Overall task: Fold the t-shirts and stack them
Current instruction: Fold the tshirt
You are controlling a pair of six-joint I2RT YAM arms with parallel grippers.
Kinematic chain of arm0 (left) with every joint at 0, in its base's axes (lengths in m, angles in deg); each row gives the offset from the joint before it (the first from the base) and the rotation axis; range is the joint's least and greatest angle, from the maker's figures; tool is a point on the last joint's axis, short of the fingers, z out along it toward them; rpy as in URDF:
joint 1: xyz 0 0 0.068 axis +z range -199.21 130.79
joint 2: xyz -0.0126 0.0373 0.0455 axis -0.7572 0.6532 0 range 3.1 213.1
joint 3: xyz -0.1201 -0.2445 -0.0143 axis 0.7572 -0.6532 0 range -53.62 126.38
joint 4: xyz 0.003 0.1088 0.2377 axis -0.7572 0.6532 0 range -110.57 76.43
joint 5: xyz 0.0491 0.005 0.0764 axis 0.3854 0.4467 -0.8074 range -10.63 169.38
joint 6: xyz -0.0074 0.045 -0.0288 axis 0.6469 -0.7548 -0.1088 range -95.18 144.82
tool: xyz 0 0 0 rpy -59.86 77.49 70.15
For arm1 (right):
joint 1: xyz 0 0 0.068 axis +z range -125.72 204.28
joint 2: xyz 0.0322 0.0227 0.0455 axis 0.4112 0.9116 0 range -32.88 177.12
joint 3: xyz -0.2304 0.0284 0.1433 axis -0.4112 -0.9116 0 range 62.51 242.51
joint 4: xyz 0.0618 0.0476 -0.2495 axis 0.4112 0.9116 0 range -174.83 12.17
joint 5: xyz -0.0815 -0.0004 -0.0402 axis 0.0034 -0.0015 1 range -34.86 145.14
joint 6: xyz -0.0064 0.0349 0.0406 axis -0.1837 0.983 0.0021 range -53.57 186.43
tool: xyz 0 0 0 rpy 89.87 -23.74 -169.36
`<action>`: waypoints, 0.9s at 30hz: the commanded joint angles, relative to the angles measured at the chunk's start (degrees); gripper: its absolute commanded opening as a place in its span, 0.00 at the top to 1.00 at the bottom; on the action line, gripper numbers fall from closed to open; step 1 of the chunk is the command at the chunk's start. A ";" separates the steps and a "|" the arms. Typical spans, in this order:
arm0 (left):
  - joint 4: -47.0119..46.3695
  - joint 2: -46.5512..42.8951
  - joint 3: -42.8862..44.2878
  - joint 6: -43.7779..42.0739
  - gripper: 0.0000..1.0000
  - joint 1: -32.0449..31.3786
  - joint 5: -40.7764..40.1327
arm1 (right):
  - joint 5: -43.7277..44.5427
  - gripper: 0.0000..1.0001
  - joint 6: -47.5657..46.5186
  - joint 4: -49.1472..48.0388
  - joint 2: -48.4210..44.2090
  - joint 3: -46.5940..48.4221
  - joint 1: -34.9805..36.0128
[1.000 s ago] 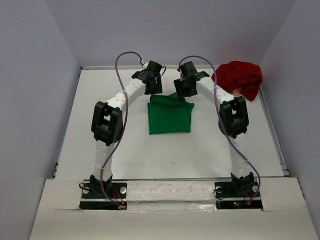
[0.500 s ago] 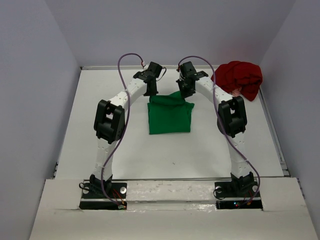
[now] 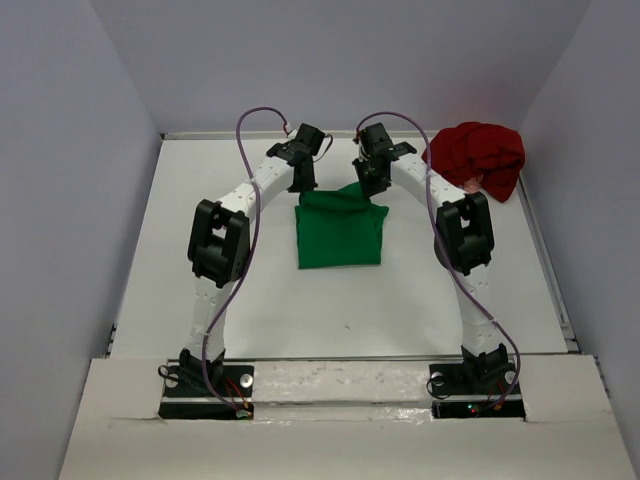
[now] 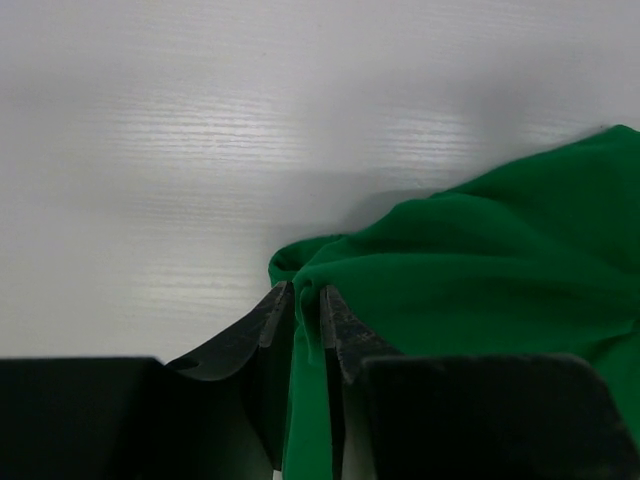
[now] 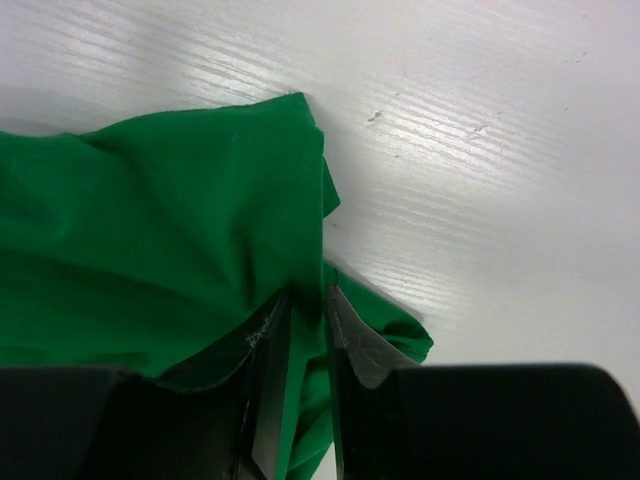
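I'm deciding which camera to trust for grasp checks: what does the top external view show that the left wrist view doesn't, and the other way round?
Only the top external view shows the dark red t-shirt crumpled at the far right, the right claw, and the whole outline of the partly folded green t-shirt. Only the left wrist view shows the left claw slightly open over the green cloth at the shirt's corner. Both show the green t-shirt lying on the white table.
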 commanded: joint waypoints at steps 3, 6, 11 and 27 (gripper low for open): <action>-1.42 -2.51 -1.55 0.16 0.72 0.11 2.30 | 0.30 0.72 0.48 -0.81 -0.65 -0.12 -0.39; -1.69 -3.31 -2.79 0.34 0.69 0.02 2.31 | 0.39 0.71 0.30 -1.08 -0.65 -0.20 -0.39; -3.01 -4.54 -5.60 0.86 0.66 -0.25 2.92 | 0.21 0.71 0.56 -1.25 -0.39 -0.38 -0.39; -2.92 -3.48 -3.58 1.13 0.75 -0.42 3.36 | -0.67 1.00 1.36 -1.78 0.67 -0.82 -0.39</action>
